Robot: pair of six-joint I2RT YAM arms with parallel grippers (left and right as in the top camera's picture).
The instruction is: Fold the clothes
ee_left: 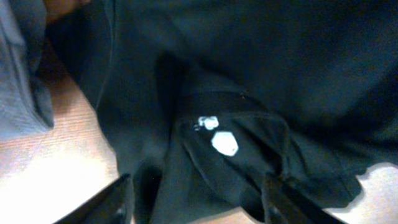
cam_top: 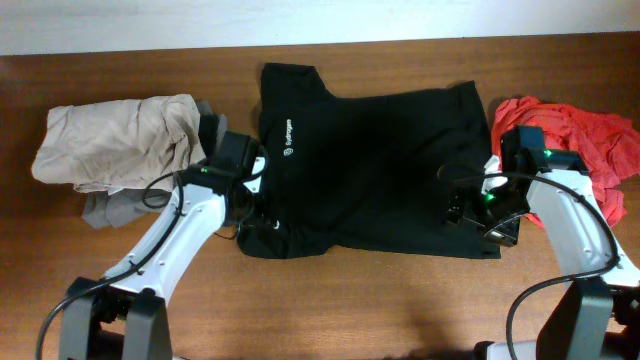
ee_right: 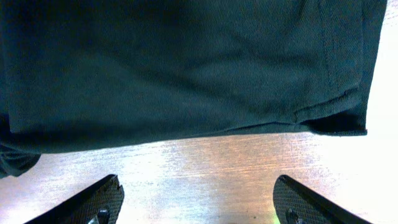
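One black shirt point(cam_top: 380, 170) to deal with, spread fairly flat in the middle of the wooden table point(cam_top: 400, 300), with a beige garment point(cam_top: 110, 135) off by the left arm and a red-orange garment point(cam_top: 590, 140) by the right.

It looks thin, floppy and light. With zero stiffness, any pinch will just lift a bunch of cloth while the rest trails and wrinkles. It's not fragile, and my guess is it drags on the wood rather than slides.

The left gripper point(ee_left: 199, 208) has its fingers spread apart over a rumpled bit near a small white mark point(ee_left: 224, 143), clamped on nothing as far as I can see. The right gripper point(ee_right: 199, 208) is spread wide too, over bare table just off the shirt's hem.

I'd grab at corners and hems — the stitched double layers give the fingers something thicker to bite. Taking matching corners with both arms should keep the fold straight.
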